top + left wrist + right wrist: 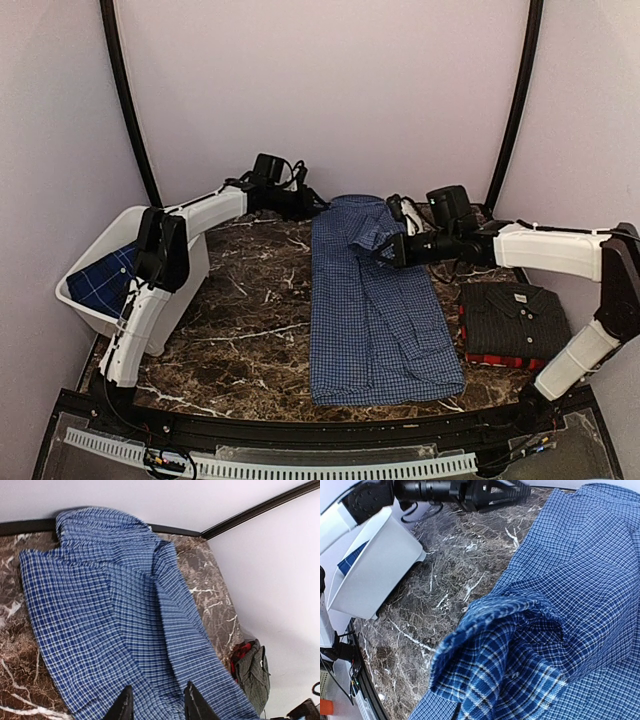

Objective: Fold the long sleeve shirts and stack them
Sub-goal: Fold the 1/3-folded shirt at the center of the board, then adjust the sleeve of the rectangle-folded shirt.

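Note:
The blue-and-white check shirt (375, 310) lies lengthwise on the middle of the marble table, also in the left wrist view (100, 615). My right gripper (383, 250) is shut on a raised fold of it near the collar end. That bunched cloth (520, 650) hides the fingers in the right wrist view. My left gripper (157, 705) is open and empty, just above the shirt's far left edge (315, 207). The folded black pinstripe shirt (515, 315) lies on the folded red-and-black plaid shirt (500, 360) at the right.
A white plastic bin (190, 270) stands at the left with a dark blue plaid cloth (105, 280) inside; it also shows in the right wrist view (375, 565). Bare marble (250, 310) lies between bin and shirt. Walls close the back and sides.

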Robot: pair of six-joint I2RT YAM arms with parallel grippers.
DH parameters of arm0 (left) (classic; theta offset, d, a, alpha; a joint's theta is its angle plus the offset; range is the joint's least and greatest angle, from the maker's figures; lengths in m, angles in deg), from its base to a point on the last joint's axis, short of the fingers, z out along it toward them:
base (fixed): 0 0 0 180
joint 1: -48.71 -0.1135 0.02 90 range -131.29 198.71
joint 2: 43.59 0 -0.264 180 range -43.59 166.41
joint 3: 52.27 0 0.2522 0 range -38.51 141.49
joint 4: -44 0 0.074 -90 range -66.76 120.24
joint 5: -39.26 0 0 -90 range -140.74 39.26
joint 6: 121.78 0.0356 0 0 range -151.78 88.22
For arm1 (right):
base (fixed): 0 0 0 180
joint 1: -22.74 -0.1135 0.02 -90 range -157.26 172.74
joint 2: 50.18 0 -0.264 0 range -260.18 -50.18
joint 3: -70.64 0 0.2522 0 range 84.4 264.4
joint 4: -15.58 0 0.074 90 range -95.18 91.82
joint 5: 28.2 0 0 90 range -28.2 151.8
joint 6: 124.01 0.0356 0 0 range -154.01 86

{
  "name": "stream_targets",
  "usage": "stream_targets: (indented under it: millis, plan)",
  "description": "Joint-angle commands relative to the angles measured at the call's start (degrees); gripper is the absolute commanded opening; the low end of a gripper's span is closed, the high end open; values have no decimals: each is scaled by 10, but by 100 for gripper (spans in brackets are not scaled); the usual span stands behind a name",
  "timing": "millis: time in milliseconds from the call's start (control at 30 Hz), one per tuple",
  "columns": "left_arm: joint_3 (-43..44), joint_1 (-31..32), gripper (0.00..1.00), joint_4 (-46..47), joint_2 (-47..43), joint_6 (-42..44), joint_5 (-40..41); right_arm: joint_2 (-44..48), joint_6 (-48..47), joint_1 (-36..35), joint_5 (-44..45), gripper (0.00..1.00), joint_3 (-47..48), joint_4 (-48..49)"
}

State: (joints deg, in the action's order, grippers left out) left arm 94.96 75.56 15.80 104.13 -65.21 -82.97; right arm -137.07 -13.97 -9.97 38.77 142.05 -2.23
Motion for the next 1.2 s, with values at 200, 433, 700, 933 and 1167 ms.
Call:
stream_targets:
  millis: [200, 433, 700, 933, 1167]
  plan:
    - [-44, 3, 33, -69, -145, 3, -7, -47, -12, -95, -23, 0, -34, -5]
    - [-188, 9, 33, -78, -261, 5, 14, -72, -4, -140, -37, 0, -65, -2]
    - [-342, 14, 33, -55, -357, 4, 14, -73, 11, -166, -31, 0, -75, -16]
    - [-409, 31, 33, -44, -380, 5, 7, -52, 18, -165, 47, 0, -51, -41]
    - [-432, 55, 33, -33, -376, -2, 4, 3, 20, -142, 106, 0, -52, -55]
